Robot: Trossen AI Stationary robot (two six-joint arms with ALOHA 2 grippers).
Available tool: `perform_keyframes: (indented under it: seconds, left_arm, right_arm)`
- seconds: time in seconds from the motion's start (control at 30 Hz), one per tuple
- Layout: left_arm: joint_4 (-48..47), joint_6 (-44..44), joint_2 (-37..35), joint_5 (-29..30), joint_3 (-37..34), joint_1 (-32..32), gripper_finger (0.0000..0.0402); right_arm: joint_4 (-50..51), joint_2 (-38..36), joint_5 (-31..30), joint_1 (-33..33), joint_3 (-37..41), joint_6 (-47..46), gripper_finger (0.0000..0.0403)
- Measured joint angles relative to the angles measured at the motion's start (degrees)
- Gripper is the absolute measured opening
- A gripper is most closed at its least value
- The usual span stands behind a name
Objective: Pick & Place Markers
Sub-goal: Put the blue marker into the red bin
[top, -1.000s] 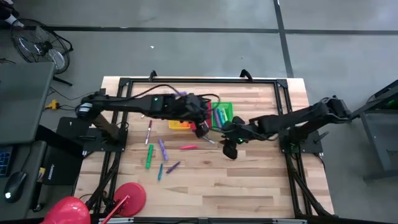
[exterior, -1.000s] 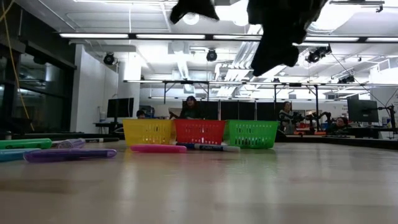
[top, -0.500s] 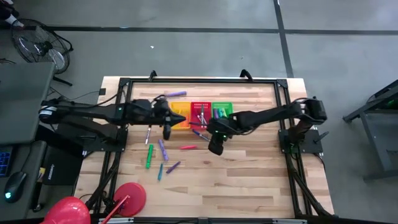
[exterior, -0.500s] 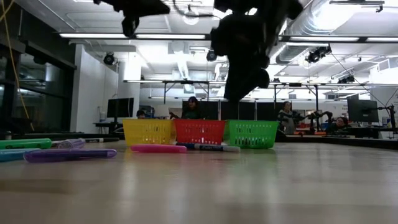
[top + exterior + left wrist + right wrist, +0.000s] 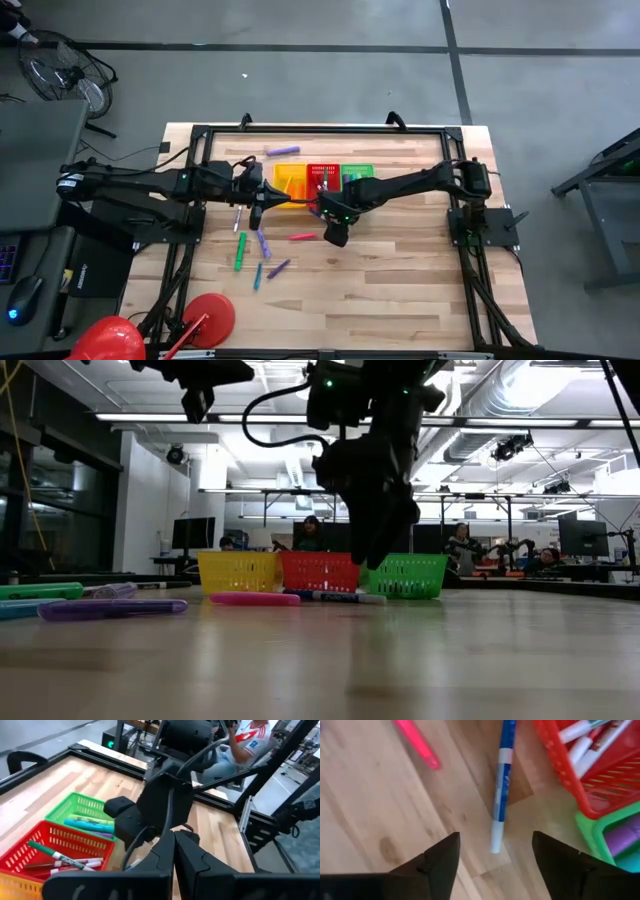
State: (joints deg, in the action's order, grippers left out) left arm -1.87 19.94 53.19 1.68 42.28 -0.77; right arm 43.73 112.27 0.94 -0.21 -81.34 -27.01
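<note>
Item: blue-and-white marker (image 5: 501,785), lying loose on the bench (image 5: 400,280) just beside the red basket (image 5: 322,178); my right fingers (image 5: 440,862) spread wide above it (left fingers (image 5: 200,862) shut, empty, waiting near the yellow basket (image 5: 288,182)); step: approach; next: descend, straddle, close.

Bare tabletop (image 5: 385,805) lies either side of the blue marker (image 5: 501,780); the red basket (image 5: 565,775) crowds one side, a pink marker (image 5: 417,744) lies beyond.
</note>
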Motion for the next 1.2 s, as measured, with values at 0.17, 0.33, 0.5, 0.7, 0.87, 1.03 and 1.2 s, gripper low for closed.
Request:
perform_keyframes:
  seconds: [0.17, 0.33, 0.5, 0.7, 0.87, 1.03, 1.2]
  left_arm:
    - [0.0, 0.0, 0.0, -1.35, 0.0, 0.01, 0.0]
    - [-0.04, 0.0, 0.0, -1.94, 0.0, 0.01, 0.0]
    - [-0.52, 0.02, 0.0, -4.35, 0.0, 0.01, 0.0]
    - [-1.43, 0.24, 0.0, -5.74, 0.0, 0.01, 0.0]
    - [-1.38, 0.24, 0.0, -5.83, 0.0, 0.01, 0.0]
    - [-1.53, 0.25, 0.0, -5.85, 0.0, 0.01, 0.0]
    - [-1.69, 0.02, 0.02, -7.3, 0.0, 0.01, 0.0]
  right_arm:
    - [0.13, 0.02, -2.04, -0.2, 0.02, -1.46, 0.0254]
    - [0.11, 0.68, -5.85, 0.73, 0.09, -2.09, 0.0255]
    - [-1.73, 1.09, -10.2, 2.27, 0.09, -5.36, 0.0255]
    - [-3.33, 1.09, -14.0, 3.91, 0.09, -7.77, 0.0255]
    - [-2.35, 2.06, -13.89, 4.79, 0.09, -11.06, 0.0255]
    - [-1.53, 3.4, -13.5, 4.82, 0.09, -15.92, 0.0255]
    - [-1.58, 3.87, -14.37, 4.87, 0.09, -16.27, 0.0255]
